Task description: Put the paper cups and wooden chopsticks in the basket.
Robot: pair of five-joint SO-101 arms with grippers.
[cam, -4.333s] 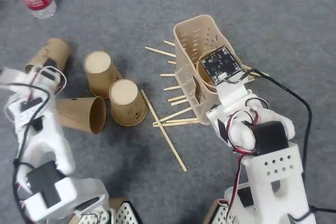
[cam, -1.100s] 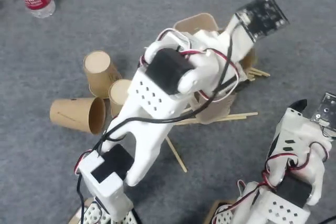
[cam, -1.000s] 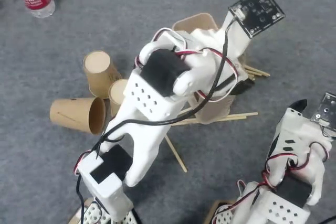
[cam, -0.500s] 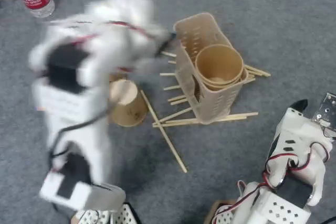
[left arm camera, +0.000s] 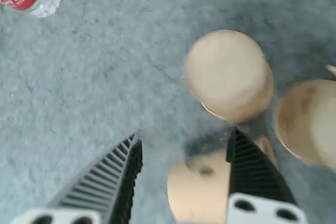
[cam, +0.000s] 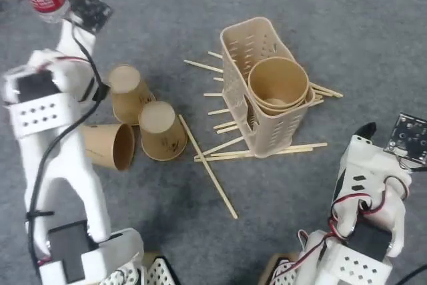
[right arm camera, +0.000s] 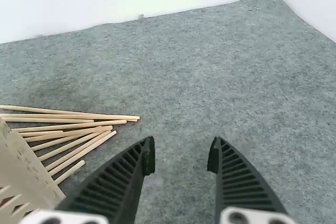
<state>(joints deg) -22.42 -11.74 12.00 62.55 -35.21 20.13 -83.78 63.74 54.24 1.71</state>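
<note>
Beneath left end effector (left arm camera: 184,138), toppled paper cup (left arm camera: 202,195)

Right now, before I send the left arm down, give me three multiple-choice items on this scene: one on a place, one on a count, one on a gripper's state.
1. Where are the nested cups?
A) in the basket
B) beside the bottle
C) lying among the chopsticks

2. How many cups are outside the basket?
A) one
B) three
C) five

3. How is the left gripper?
A) shut on a cup
B) open and empty
C) shut on chopsticks

Answers:
1 A, the stack sits inside the basket's walls.
2 B, two upturned cups and a tipped cup are on the carpet.
3 B, its fingers stand apart, gripping nothing.
</note>
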